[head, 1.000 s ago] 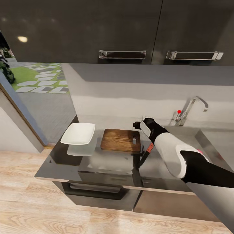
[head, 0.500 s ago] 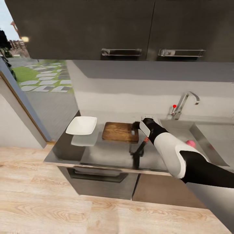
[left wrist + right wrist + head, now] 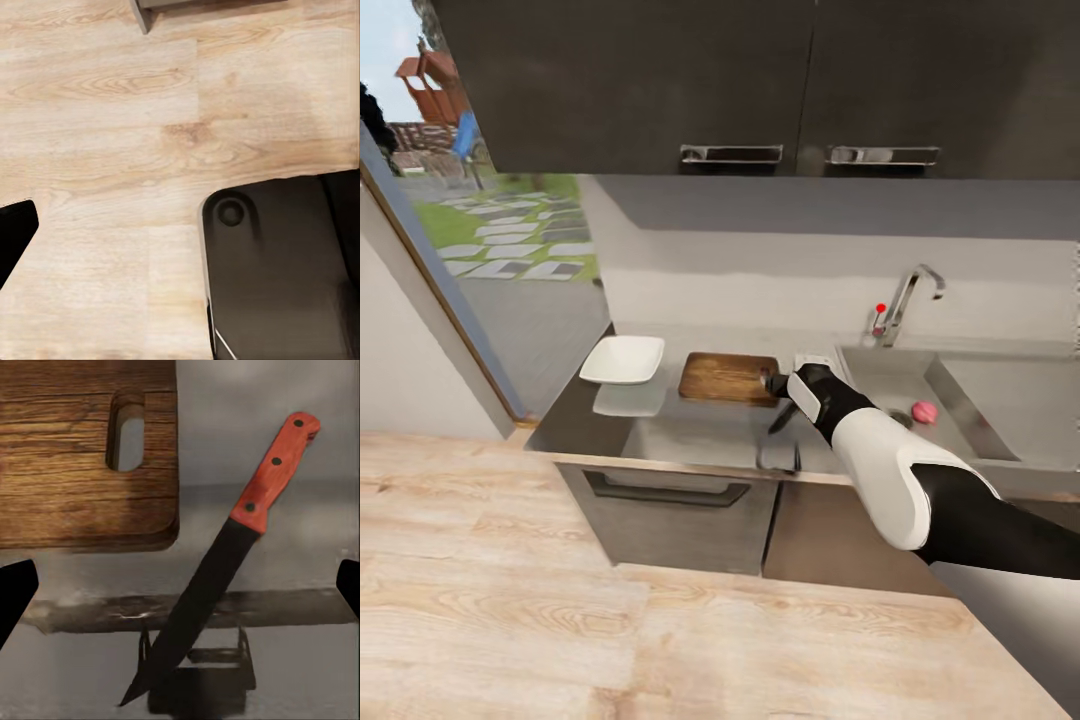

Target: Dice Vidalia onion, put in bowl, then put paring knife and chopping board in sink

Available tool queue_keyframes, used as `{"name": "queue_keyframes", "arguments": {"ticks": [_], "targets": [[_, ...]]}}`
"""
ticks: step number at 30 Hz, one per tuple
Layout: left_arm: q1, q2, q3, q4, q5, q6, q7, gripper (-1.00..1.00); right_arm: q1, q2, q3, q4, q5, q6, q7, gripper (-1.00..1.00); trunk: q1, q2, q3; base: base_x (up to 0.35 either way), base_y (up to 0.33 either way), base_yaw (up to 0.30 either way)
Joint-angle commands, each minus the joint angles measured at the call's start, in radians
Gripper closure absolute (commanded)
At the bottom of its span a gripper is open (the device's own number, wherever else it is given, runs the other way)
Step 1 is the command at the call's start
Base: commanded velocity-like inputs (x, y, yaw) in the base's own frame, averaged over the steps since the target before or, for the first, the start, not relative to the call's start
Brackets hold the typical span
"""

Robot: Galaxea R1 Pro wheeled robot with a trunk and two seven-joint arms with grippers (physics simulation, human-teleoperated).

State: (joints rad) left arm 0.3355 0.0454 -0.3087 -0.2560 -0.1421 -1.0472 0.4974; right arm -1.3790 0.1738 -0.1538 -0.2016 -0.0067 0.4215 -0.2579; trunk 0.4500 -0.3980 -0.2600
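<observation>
- While our right gripper (image 3: pixel 778 381) hovers open over the countertop (image 3: pixel 690 432), the paring knife (image 3: pixel 217 562) lies free beside the chopping board (image 3: pixel 71 457).
- We see the Vidalia onion (image 3: pixel 925 411) in the sink (image 3: pixel 880 375), not yet taken out.
- We can tell the left gripper is open.
- If we close off-centre, the slim handle may slip away.

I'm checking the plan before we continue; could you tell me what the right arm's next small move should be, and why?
Probably swing the right gripper toward the sink: the Vidalia onion lies there undiced, the chopping board is bare, and the open jaws merely hover over the paring knife.
</observation>
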Motion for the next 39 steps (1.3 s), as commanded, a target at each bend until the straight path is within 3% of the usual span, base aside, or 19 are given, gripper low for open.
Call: {"name": "queue_keyframes", "arguments": {"ticks": [1,34,39], "targets": [[0.000,0.000,-0.001,-0.002,-0.010,0.000,0.011,-1.00,-0.001,0.001,-0.006,-0.001,-0.001,0.004,-0.003,-1.00,0.000,-0.002,-0.002,-0.332,0.000,0.000],[0.000,-0.001,-0.001,-0.003,-0.011,0.000,0.010,-1.00,-0.001,0.001,-0.006,0.015,-0.001,-0.027,0.002,-1.00,0.000,-0.002,-0.002,-0.332,0.000,0.000],[0.000,0.000,-0.001,-0.003,-0.011,0.000,0.010,-1.00,0.000,0.001,-0.006,0.036,0.000,-0.065,0.002,-1.00,0.000,-0.002,-0.002,-0.332,0.000,0.000]]}}
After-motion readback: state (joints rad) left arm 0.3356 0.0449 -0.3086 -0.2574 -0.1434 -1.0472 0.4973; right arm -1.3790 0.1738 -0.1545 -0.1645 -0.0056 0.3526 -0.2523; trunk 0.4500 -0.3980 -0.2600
